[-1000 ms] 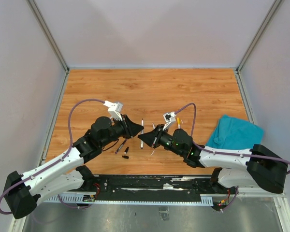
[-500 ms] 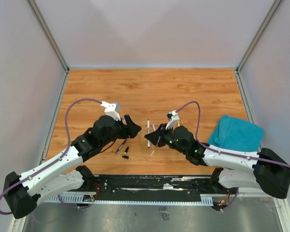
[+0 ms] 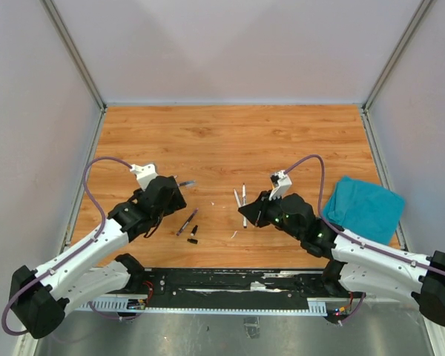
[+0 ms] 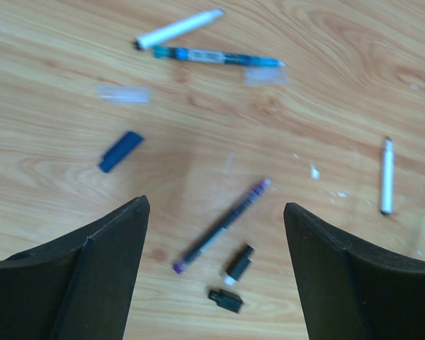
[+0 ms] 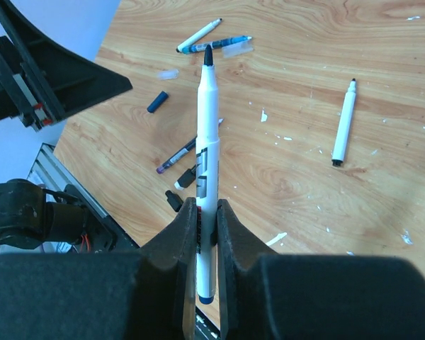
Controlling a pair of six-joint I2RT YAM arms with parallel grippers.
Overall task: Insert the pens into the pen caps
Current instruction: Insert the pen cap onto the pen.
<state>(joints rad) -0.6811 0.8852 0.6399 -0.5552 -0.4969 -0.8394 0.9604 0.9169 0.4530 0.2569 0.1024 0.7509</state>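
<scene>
pens (image 4: 223, 225): one white pen (image 5: 206, 163) clamped in right end effector (image 5: 207, 209); rest loose on worktop (image 3: 208, 133)
pen caps (image 4: 225, 300): black cap (image 4: 239, 263), blue cap (image 4: 121, 151) lying unfitted
left end effector (image 4: 214, 205): open, empty
progress: early

Bright, even light fills the enclosure, soft enough that little on the wooden table (image 3: 230, 133) throws more than a faint shadow. Past the fingers (image 4: 92, 283) of the left gripper (image 4: 216, 205) everything looks smeared, the translucent piece (image 4: 124, 93) worst. The fingers (image 5: 178, 244) of the right gripper (image 5: 207, 203) are dark and fuzzy, while the white pen (image 5: 208, 142) between them is crisp.
</scene>
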